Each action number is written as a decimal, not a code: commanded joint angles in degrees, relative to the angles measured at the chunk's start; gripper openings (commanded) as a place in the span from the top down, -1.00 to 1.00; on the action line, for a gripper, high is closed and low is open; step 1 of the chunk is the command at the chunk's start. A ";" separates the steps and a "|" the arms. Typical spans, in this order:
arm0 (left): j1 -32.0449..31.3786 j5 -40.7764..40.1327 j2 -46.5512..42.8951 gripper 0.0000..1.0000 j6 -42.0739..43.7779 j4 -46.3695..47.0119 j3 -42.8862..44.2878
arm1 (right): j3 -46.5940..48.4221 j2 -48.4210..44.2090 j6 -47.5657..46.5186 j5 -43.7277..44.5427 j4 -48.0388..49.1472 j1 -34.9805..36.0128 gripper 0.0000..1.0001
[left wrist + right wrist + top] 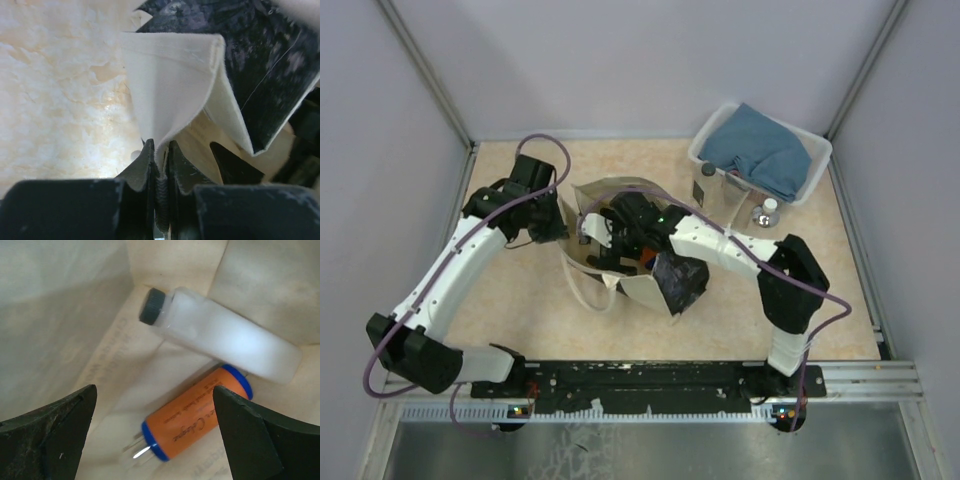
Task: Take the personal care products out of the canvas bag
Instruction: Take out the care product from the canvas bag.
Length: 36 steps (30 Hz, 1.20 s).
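The cream canvas bag (pixel 620 285) lies mid-table with its mouth held wide and its dark printed panel (pixel 680 280) folded out to the right. My left gripper (pixel 558 225) is shut on the bag's left rim; in the left wrist view the cream cloth (pixel 170 80) is pinched between the fingers of that gripper (pixel 160 150). My right gripper (pixel 620 238) reaches inside the bag. It stands open (pixel 154 388) just above an orange bottle with blue ends (pixel 195 420), touching nothing. A pale bottle with a dark cap (pixel 225 340) lies across the orange one's far end.
A white plastic basket (pixel 712 128) holding a blue folded cloth (pixel 765 150) stands at the back right. Two small bottles (pixel 705 188) (pixel 767 211) stand on the table just in front of it. Grey walls close off three sides.
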 commanded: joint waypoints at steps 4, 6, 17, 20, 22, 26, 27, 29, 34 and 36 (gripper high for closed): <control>0.15 -12.67 -0.81 0.78 0.53 -4.98 7.33 | -5.67 3.33 -14.63 10.36 30.87 0.07 -0.99; 0.50 -13.54 -0.54 0.75 0.94 -6.08 8.29 | -4.13 5.41 -17.78 11.77 33.12 -0.13 -0.99; 3.48 -18.07 2.03 0.69 4.23 -8.81 13.28 | 14.57 17.30 -22.08 -2.28 14.59 -3.39 -0.99; 4.49 -19.73 1.69 0.66 3.55 -8.80 12.85 | 16.59 18.30 -22.81 -4.44 8.45 -3.41 -0.99; 5.46 -20.11 1.29 0.65 2.96 -8.80 12.22 | 18.02 18.74 -23.07 -5.19 3.14 -3.39 -0.98; 7.32 -19.01 0.39 0.64 3.03 -7.53 10.99 | 19.44 18.73 -23.68 -5.52 -0.98 -3.57 -0.98; 7.71 -17.98 -0.03 0.63 3.39 -6.79 10.46 | 19.65 18.92 -24.05 -5.76 -1.14 -3.67 -0.98; 8.30 -15.53 -0.69 0.61 4.37 -5.01 9.01 | 20.99 20.06 -24.91 -6.16 -1.96 -3.99 -0.97; 8.90 -11.57 -0.73 0.58 5.51 -2.23 6.99 | 24.59 23.66 -26.88 -5.80 -1.93 -4.36 -0.96; 9.18 -8.47 -0.96 0.58 5.79 -0.33 5.54 | 25.62 25.02 -27.05 -5.59 -1.18 -4.45 -0.96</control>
